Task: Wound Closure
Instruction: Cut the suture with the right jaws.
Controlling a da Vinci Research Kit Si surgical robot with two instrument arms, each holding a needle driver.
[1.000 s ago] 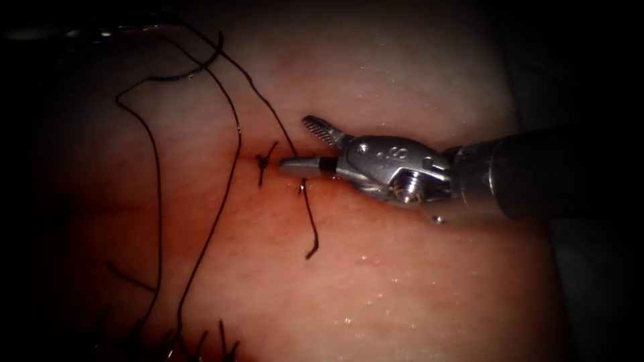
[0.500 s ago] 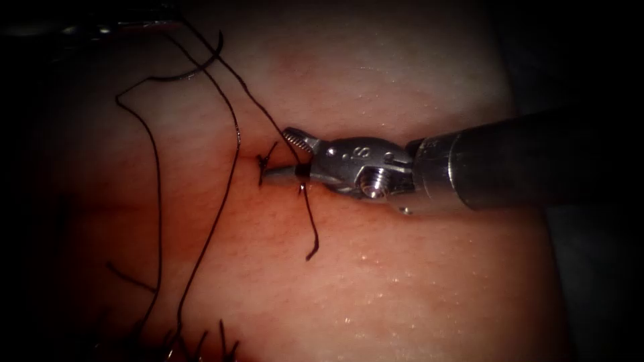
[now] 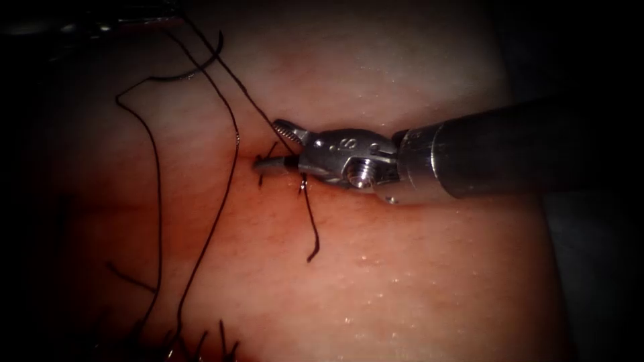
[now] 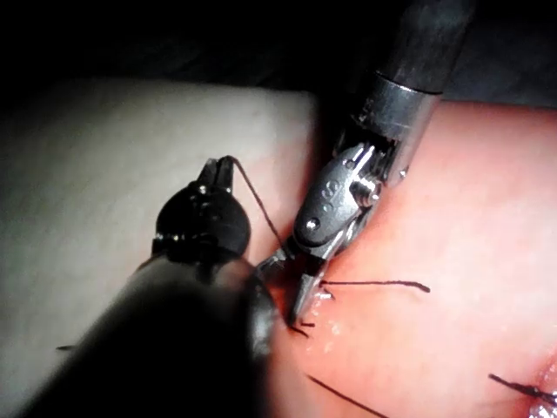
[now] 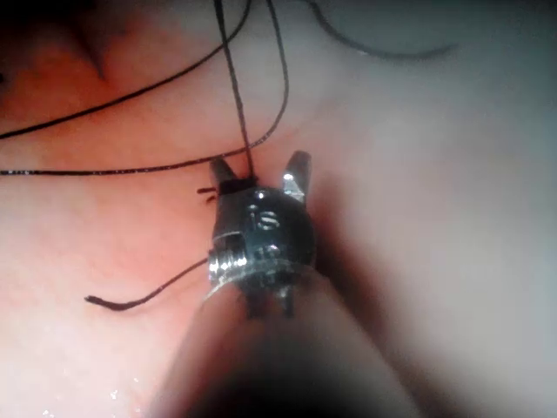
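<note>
Over the last second the right tool [image 3: 276,143] has slid leftward, its open jaws now astride the taut thread [image 3: 251,100] just beside the knot [image 3: 263,163] (it holds nothing yet; the strand runs between the blades). One jaw tip lies at the knot on the tissue [image 3: 402,281], the other lifted above it. The strand's long axis runs away from the tips, up and to the left, crossing the jaws rather than lying along them. The far end of it goes to the left tool [image 4: 218,174], whose jaws are closed on the thread, holding it tight. A cut tail [image 3: 312,231] trails below the right tool's wrist. Farther off, slack loops [image 3: 157,201] lie on the tissue. I cannot pick out the needle. The right tool's clevis carries a small stamped mark, perhaps "8".
</note>
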